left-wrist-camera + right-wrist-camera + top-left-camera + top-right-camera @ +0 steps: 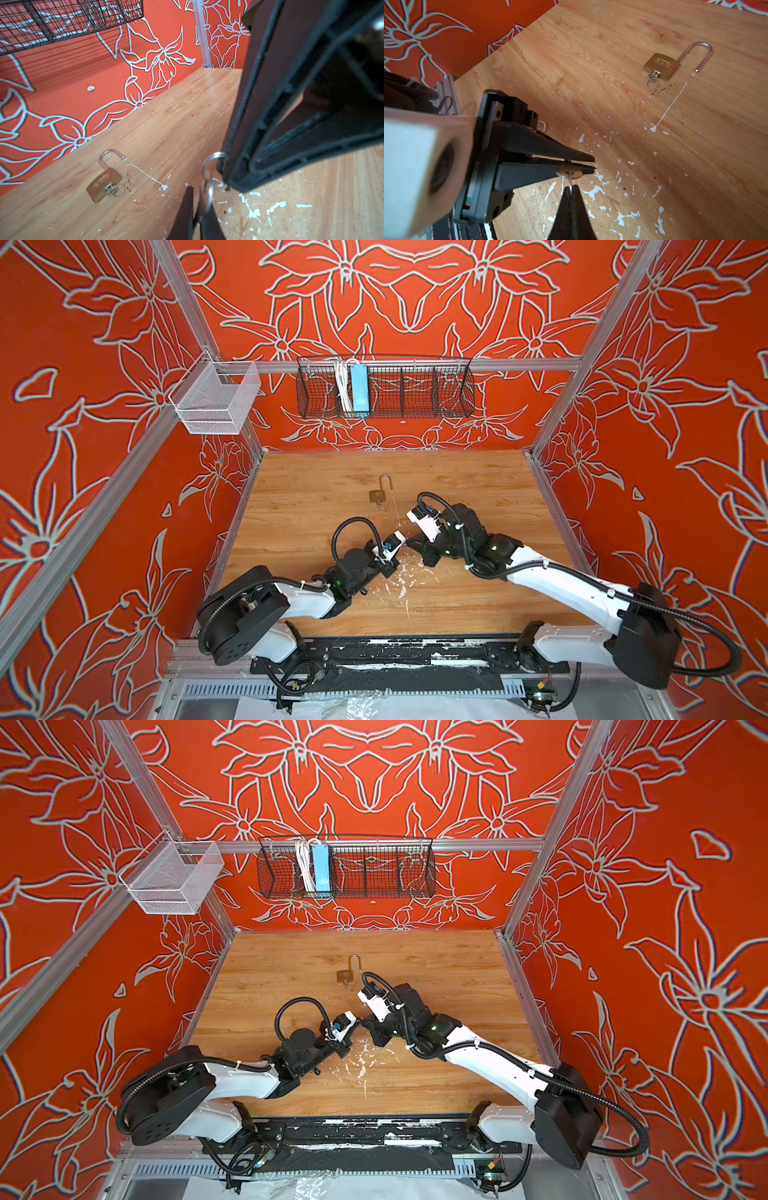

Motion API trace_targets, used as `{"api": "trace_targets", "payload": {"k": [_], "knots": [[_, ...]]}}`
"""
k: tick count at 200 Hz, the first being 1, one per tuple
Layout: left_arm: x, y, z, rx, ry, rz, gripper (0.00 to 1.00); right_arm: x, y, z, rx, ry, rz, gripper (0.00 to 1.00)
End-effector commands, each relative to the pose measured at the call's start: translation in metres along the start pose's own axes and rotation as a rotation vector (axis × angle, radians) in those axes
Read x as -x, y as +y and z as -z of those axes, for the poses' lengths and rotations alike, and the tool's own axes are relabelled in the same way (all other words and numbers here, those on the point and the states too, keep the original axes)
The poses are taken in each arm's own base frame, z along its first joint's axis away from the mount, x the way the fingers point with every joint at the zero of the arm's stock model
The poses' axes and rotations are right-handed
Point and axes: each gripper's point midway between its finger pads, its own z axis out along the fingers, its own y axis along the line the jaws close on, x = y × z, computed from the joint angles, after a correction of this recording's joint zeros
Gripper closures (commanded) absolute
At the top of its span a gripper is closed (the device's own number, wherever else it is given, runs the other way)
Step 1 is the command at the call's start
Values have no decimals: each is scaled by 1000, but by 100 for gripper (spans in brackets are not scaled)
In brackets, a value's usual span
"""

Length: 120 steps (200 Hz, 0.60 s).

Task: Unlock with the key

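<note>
Seemingly mid-handover, the left gripper (pixel 593 164) is closing on the key (pixel 569 172), and the right gripper (pixel 572 188) is pressed together on its ring (pixel 216 154). Beyond both, toward the table's (pixel 478 489) far edge, lies the padlock (pixel 377 497), the right arm slightly nearer. Its long axis runs near-to-far, shackle (pixel 702 43) pointing far and keyhole facing the grippers.

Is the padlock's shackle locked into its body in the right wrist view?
No, the shackle is open: its free end lies on the table, clear of the padlock body.
</note>
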Motion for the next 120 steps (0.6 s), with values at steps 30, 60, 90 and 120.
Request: {"api": "trace_targets", "payload": {"k": [30,60,90,120], "knots": [[4,-6,8,-38,0,-65,92,-4,-10,5,-62,6,2,100],[2,-9,10,-53,10,-76,100,-3,-13,7,-83,-9,3,100],[2,-10,8,-55,29,-103,100,-3,-12,6,-77,-6,0,100],[-1,-4,8,-1,46,-156,100,-1,-19,11,-120,-34,-4,100]]}}
